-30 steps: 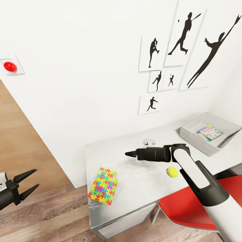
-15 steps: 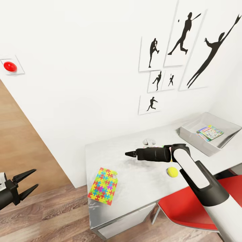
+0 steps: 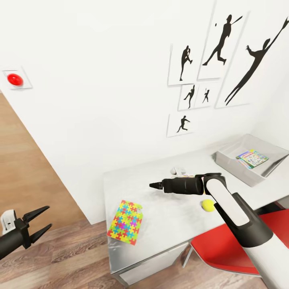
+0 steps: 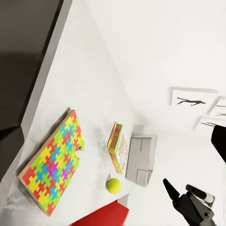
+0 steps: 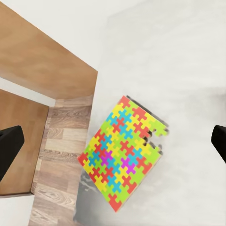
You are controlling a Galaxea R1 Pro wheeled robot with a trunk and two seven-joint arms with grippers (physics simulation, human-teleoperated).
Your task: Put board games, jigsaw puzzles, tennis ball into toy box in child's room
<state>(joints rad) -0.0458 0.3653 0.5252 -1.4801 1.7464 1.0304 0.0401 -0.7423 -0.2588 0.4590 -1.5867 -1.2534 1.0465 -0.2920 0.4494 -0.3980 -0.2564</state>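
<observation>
Right end effector point(image 3: 154, 185) is hovering over the counter point(image 3: 168, 224), stretched out level toward its left end, and in the right wrist view its two dark tips are sitting far apart at the edges, so it is released and carrying nothing. Just ahead of it, the jigsaw puzzle point(image 3: 125, 222) with the bright piece pattern is lying flat near the counter's front left corner, its lower edge reaching the counter's edge. The tennis ball point(image 3: 207, 206) is resting on the counter beside the right forearm, nearer the front. A second colourful flat box point(image 4: 118, 148) is lying flat behind the ball, close to the toy box point(image 3: 235, 165), which is sitting at the counter's far right end against the wall with two printed boxes stacked askew inside. Left end effector point(image 3: 39, 222) is hanging well off to the left over the wooden floor point(image 3: 68, 257), fingers spread, released, gripping nothing. A red chair point(image 3: 233, 245) is tucked under the counter's front, and a red button point(image 3: 15, 79) is showing on the wall.
</observation>
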